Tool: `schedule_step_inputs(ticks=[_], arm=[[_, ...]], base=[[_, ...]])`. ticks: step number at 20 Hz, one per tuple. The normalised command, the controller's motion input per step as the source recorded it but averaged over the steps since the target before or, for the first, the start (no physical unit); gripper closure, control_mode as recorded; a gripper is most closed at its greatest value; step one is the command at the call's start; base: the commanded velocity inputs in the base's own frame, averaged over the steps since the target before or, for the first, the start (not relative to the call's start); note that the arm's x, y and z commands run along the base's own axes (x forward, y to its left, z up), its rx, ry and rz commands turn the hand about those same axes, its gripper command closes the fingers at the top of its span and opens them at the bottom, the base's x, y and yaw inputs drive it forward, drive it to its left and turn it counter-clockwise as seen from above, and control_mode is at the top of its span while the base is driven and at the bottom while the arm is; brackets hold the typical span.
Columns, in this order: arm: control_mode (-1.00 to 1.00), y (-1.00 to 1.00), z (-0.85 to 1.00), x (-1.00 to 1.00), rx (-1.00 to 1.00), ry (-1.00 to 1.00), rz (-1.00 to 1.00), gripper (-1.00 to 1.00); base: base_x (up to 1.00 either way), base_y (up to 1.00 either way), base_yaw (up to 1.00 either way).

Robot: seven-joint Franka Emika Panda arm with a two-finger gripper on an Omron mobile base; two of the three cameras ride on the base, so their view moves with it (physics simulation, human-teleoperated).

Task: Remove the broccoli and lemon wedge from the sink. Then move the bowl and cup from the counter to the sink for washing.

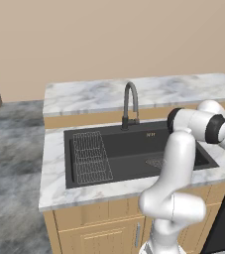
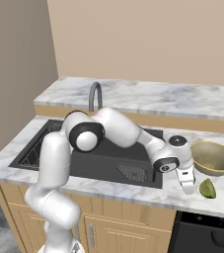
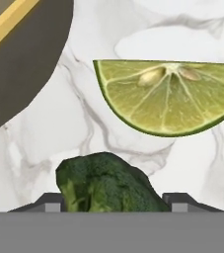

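Sink (image 1: pixel 134 149) sits black in the marble counter (image 2: pixel 182 195). Right of it on the counter rest the tan bowl (image 2: pixel 213 157) and lemon wedge (image 3: pixel 170 96). Broccoli (image 3: pixel 106 185) sits between the gripper (image 3: pixel 113 200) fingertips, jaws fairly wide, apparently holding it.

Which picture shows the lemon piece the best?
The hand view: the lemon wedge lies close up on the counter, cut face with seeds showing, beside the broccoli. In the right base view it is a small green wedge near the bowl. The left base view gives no clear sight of it.
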Motion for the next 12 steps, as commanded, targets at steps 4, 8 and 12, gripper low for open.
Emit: schedule_step_inputs(ticks=[4,8,12], arm=[[-1.00,0.01,-0.23,0.02,0.00,0.00,0.00,1.00],[-1.00,0.04,-0.27,0.00,0.00,0.00,0.00,1.00],[-1.00,0.01,-0.26,0.03,0.00,0.00,0.00,1.00]], base=[[0.00,0.00,0.00],[0.00,0.00,0.00],[0.00,0.00,0.00]])
